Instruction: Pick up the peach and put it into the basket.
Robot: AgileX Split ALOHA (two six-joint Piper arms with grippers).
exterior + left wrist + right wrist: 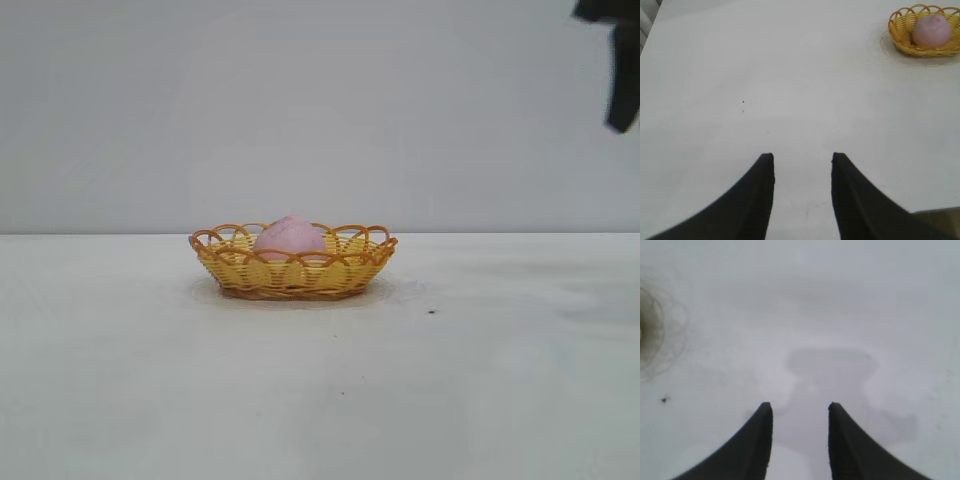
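Note:
The pale pink peach lies inside the yellow wicker basket at the middle of the white table. The left wrist view shows the same peach in the basket, far off from my left gripper. That gripper stands open over bare table with nothing between its fingers. My right gripper is open too and holds nothing, above its own shadow on the table. A dark part of the right arm shows high at the exterior view's top right corner.
Small dark specks mark the table to the right of the basket. A faint ring-shaped scuff lies on the table at the edge of the right wrist view.

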